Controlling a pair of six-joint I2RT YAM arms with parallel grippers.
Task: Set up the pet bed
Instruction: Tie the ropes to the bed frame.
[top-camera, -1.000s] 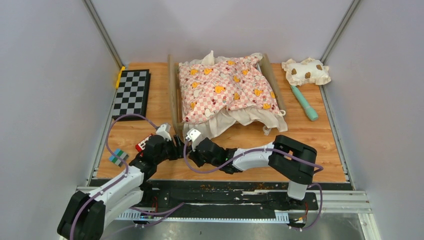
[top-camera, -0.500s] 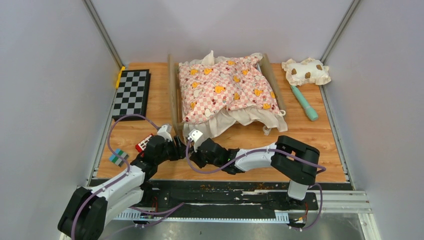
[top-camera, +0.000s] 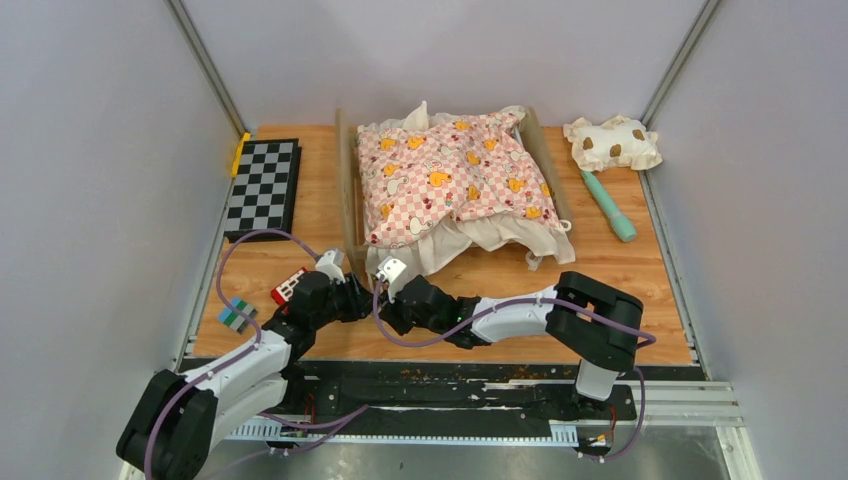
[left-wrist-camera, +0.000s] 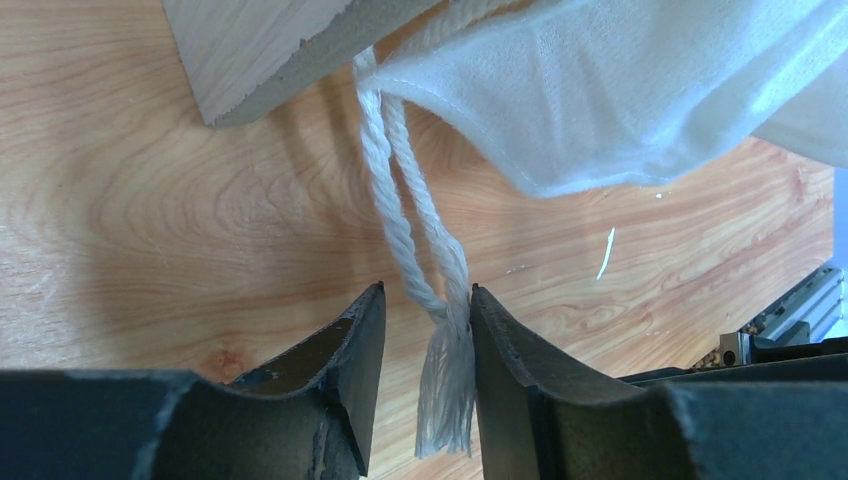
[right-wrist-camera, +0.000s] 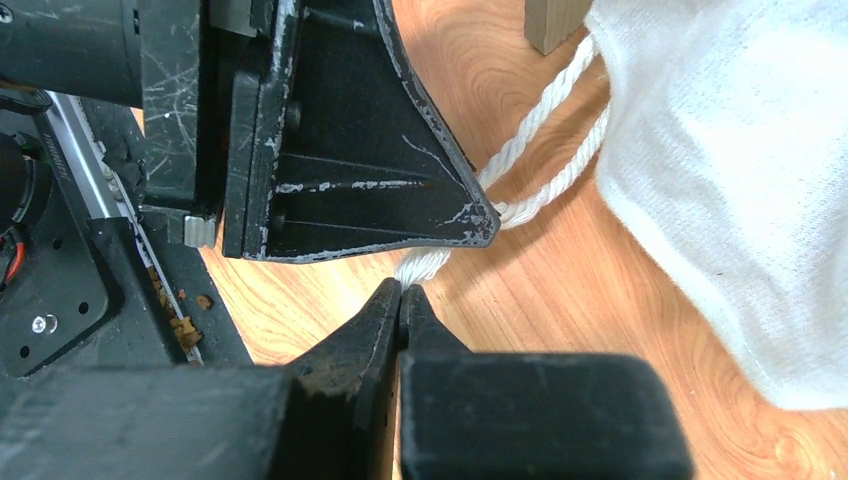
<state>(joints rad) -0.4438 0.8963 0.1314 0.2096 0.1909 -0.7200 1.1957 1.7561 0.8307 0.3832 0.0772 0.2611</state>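
The pet bed (top-camera: 347, 180) stands at the table's back middle, its light-wood frame mostly covered by the pink checkered cushion (top-camera: 450, 175). A white rope (left-wrist-camera: 410, 200) hangs from the bed's front left corner (left-wrist-camera: 260, 50) beside the cushion's white ruffle (left-wrist-camera: 600, 90). My left gripper (left-wrist-camera: 427, 300) is open, and the rope's frayed end lies between its fingers against the right one. My right gripper (right-wrist-camera: 402, 290) is shut, its tips at the frayed end of the rope (right-wrist-camera: 540, 130); no fibres show between them. In the top view both grippers, left (top-camera: 357, 295) and right (top-camera: 380, 300), meet at that corner.
A spotted cream pillow (top-camera: 612, 142) and a teal tool (top-camera: 610, 205) lie at the back right. A checkerboard (top-camera: 262, 185) lies at the left. A small red-and-white item (top-camera: 288, 288) and a coloured block (top-camera: 236, 313) sit by my left arm. Black rail along the near edge.
Almost nothing: both grippers stay at the bed's front left corner, and the right arm's elbow has drifted slightly to the right.
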